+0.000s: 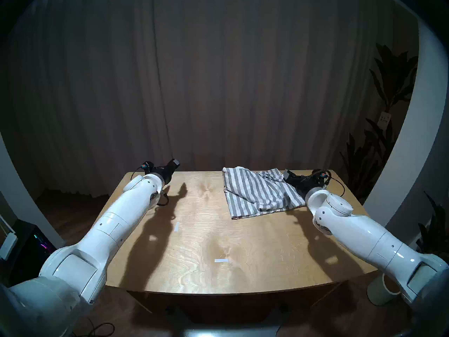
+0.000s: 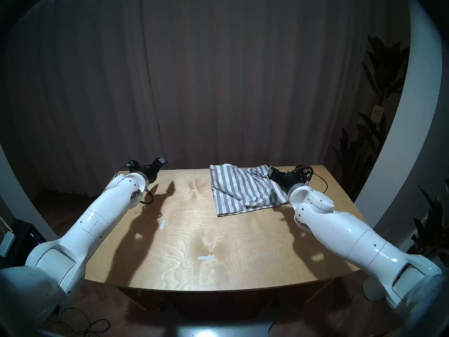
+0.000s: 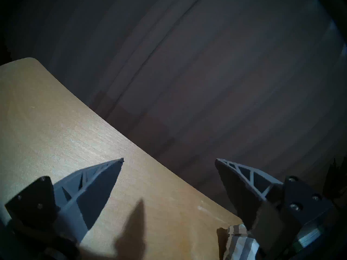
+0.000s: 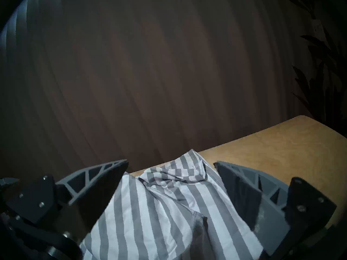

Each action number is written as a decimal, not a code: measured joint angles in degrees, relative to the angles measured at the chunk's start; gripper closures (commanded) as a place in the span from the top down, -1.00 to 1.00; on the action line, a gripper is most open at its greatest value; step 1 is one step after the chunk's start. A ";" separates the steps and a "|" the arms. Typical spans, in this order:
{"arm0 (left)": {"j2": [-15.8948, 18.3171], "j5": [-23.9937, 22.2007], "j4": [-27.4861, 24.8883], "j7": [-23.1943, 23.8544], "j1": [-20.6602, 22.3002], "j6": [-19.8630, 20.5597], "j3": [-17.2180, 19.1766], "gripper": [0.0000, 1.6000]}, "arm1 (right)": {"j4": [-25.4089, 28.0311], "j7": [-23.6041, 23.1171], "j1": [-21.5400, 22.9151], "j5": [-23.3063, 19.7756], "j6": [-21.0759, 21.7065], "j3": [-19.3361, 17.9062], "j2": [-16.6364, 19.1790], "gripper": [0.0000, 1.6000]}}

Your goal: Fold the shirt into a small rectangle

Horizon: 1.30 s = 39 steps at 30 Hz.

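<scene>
The grey and white striped shirt [image 1: 257, 193] lies crumpled and partly folded at the far right of the wooden table [image 1: 218, 244]; it also shows in the other head view [image 2: 245, 193]. My right gripper [image 1: 288, 174] is open just above the shirt's right edge. In the right wrist view the shirt [image 4: 159, 207] lies between its spread fingers [image 4: 105, 179]. My left gripper [image 1: 175, 163] is open and empty above the table's far left corner, apart from the shirt. In the left wrist view a bit of the shirt [image 3: 238, 242] shows at the bottom.
Two short white tape strips [image 1: 177, 226] [image 1: 221, 260] lie on the table. A dark curtain [image 1: 218, 86] hangs behind the far edge. A plant [image 1: 388, 91] stands at the right, and a pale cylinder [image 1: 382, 290] stands on the floor by the table's front right corner.
</scene>
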State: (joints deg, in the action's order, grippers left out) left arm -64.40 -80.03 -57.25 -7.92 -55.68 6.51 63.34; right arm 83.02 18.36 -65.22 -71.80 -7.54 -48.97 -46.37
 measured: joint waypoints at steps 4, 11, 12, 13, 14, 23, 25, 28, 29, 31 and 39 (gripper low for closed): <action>0.56 -0.88 -0.92 0.42 -0.42 0.90 0.47 1.00 | -2.99 -0.08 2.00 0.90 0.84 0.55 -2.13 1.00; 1.52 -2.54 -2.69 1.07 -1.32 2.72 1.15 1.00 | -8.52 -0.36 5.60 2.79 2.28 1.29 -5.88 1.00; 1.71 -2.91 -3.09 1.18 -1.54 3.12 1.31 1.00 | -9.76 -0.46 6.35 3.21 2.55 1.57 -6.64 1.00; 1.86 -3.19 -3.39 1.27 -1.71 3.43 1.42 1.00 | -10.67 -0.54 6.86 3.55 2.73 1.75 -7.22 1.00; 2.00 -3.45 -3.68 1.35 -1.89 3.72 1.53 1.00 | -11.56 -0.62 7.36 3.86 2.91 2.00 -7.78 1.00; 3.41 -6.04 -6.79 1.92 -4.01 6.69 2.52 1.00 | -19.33 -1.80 11.31 7.04 3.88 6.35 -13.09 1.00; 3.83 -6.77 -7.73 1.98 -4.74 7.53 2.81 1.00 | -21.05 -2.26 12.12 7.91 3.82 7.83 -14.53 1.00; 4.38 -7.71 -8.98 2.02 -5.67 8.60 3.23 1.00 | -23.08 -2.92 13.14 8.99 3.61 9.56 -16.40 1.00; 4.59 -8.02 -9.40 2.03 -5.98 8.94 3.39 1.00 | -23.73 -3.16 13.50 9.30 3.53 10.09 -17.05 1.00; 4.94 -8.54 -10.15 2.04 -6.50 9.48 3.70 1.00 | -24.79 -3.55 14.14 9.83 3.34 10.84 -18.12 1.00; 6.73 -11.05 -13.81 1.97 -9.00 11.89 5.31 1.00 | -31.00 -5.50 17.63 12.18 2.14 13.30 -23.25 1.00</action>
State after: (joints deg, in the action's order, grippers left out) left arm -57.67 -91.08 -71.06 -5.96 -64.69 18.40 68.65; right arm 52.03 12.85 -47.59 -59.62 -5.40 -35.67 -69.62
